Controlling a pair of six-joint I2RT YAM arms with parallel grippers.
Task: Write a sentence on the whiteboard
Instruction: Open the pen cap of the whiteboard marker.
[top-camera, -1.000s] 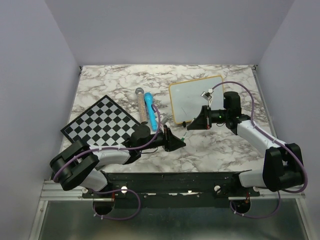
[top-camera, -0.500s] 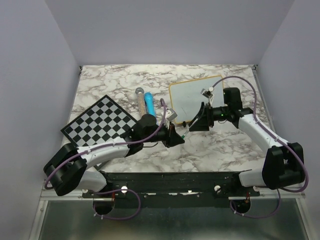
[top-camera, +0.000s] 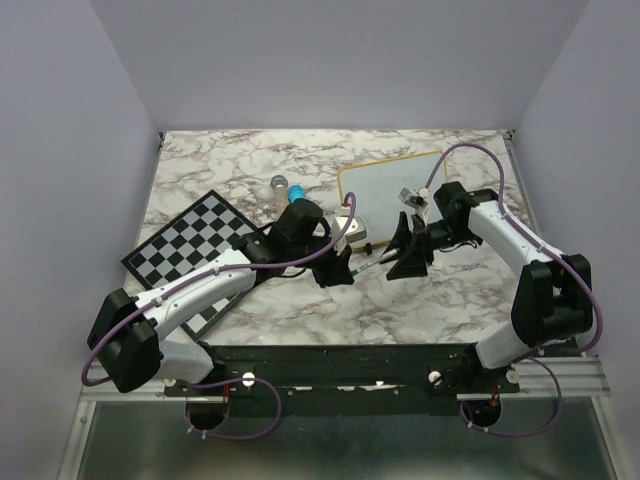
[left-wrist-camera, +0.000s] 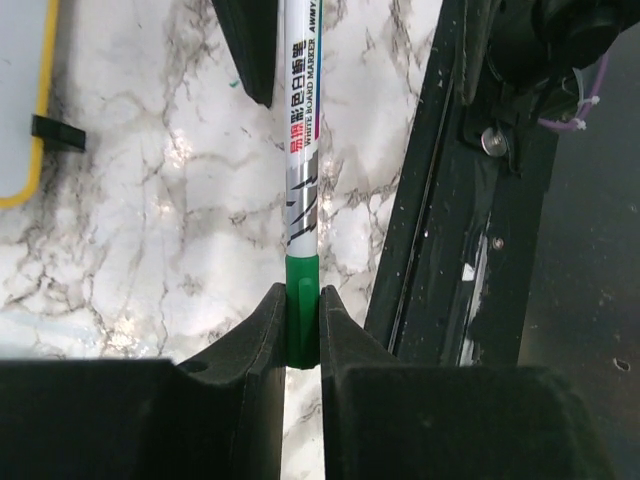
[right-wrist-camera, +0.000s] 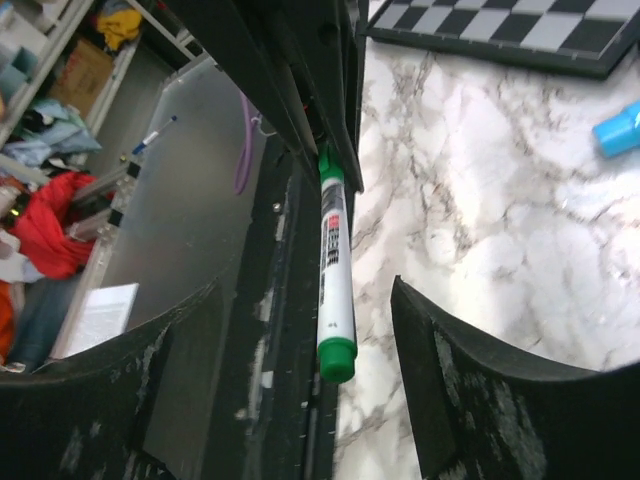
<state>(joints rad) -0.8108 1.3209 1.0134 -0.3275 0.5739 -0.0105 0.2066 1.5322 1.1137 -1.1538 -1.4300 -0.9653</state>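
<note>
Left end effector (top-camera: 337, 270) is clamped tight on one green end of the white-barrelled whiteboard marker with green ends (top-camera: 368, 262). In the left wrist view the pads (left-wrist-camera: 262, 330) pinch that end from both sides. The barrel (left-wrist-camera: 297, 150) runs straight out from them over the white-and-grey marble counter (top-camera: 220, 160).

Right end effector (top-camera: 405, 257) sits just opposite, facing the left one, with its jaws spread wide. In the right wrist view the marker's free green end (right-wrist-camera: 337, 358) hangs in the gap between the two black fingers (right-wrist-camera: 470, 390). It touches neither, so only the left side is holding the marker.

The small white writing board with light wooden frame and rounded corners (top-camera: 385, 185) lies flat on the far right of the counter. It is slightly rotated and sits beyond both end effectors. The right arm's wrist crosses over its near right part. One near corner with a black foot shows at the left edge of the left wrist view (left-wrist-camera: 18, 90), close to the marker but not touching it. The board surface is too small in frame for me to read anything on it.

The black-and-white chessboard (top-camera: 195, 248) is on the left half of the counter, turned diamond-wise, and the left forearm passes over its near right corner. A bright blue cylinder (top-camera: 298, 190) and a clear tube with a grey cap (top-camera: 279, 183) lie side by side just beyond the left wrist. They sit between the chessboard and the writing board and are partly covered by the arm.
</note>
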